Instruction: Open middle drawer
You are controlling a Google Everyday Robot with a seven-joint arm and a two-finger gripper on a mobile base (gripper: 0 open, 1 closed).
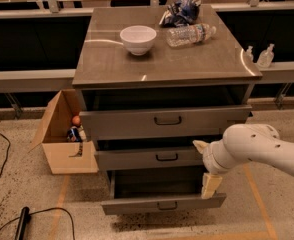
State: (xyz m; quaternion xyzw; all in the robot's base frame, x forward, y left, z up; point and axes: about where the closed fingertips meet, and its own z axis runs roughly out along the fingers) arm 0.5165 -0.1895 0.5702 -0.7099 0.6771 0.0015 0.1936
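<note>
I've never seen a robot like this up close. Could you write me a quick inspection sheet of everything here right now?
Surface: grey cabinet top, items toward its back.
Job's things: middle drawer, slightly out; bottom drawer sticks out farther.
Clutter: white bowl, water bottle lying down and crumpled bag on top; open cardboard box beside the cabinet.
Grippers: gripper at the middle drawer's right end, fingers spread, away from the handle.
Cables: black cable on the floor.
Surroundings: pump bottles on a side ledge.
</note>
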